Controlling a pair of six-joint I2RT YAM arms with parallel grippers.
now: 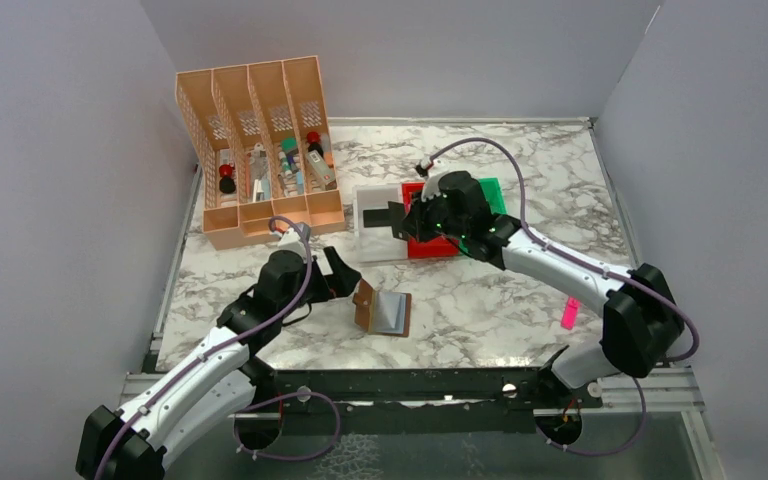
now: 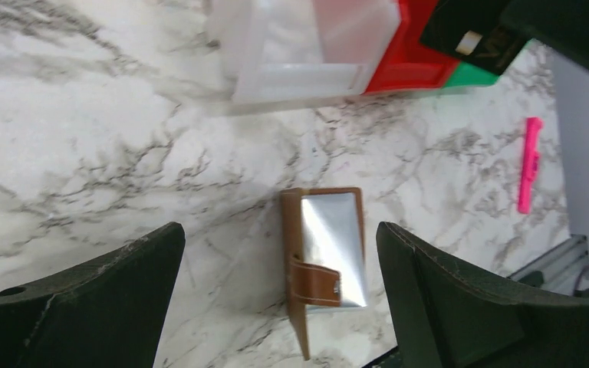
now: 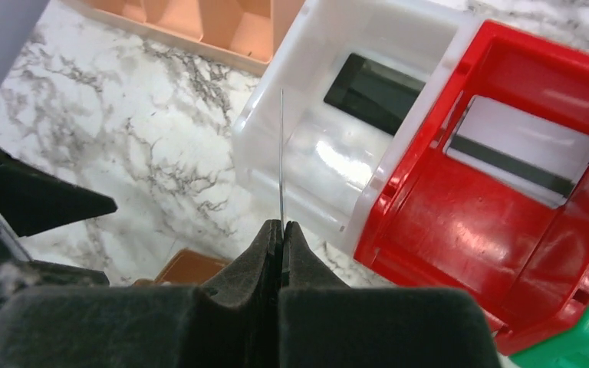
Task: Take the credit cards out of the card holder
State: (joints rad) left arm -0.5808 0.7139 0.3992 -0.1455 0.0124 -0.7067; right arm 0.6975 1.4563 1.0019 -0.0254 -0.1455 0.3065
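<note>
The brown card holder [image 1: 382, 309] lies open on the marble table, its shiny grey sleeve up; in the left wrist view [image 2: 324, 253] its strap shows in front of the sleeve. My left gripper [image 1: 338, 274] is open and empty just left of the holder, its fingers [image 2: 84, 299] wide on either side of it. My right gripper [image 3: 281, 226] is shut on a credit card [image 3: 281, 153], seen edge-on, and holds it over the white bin [image 3: 307, 176]. From above the held card [image 1: 380, 215] looks dark. One card [image 3: 372, 92] lies in the white bin and another [image 3: 521, 149] in the red bin [image 3: 460, 230].
A green bin [image 1: 493, 195] stands right of the red one. An orange divided organiser [image 1: 260, 150] with small items stands at the back left. A pink marker-like object [image 1: 569, 313] lies at the right. Grey walls enclose the table.
</note>
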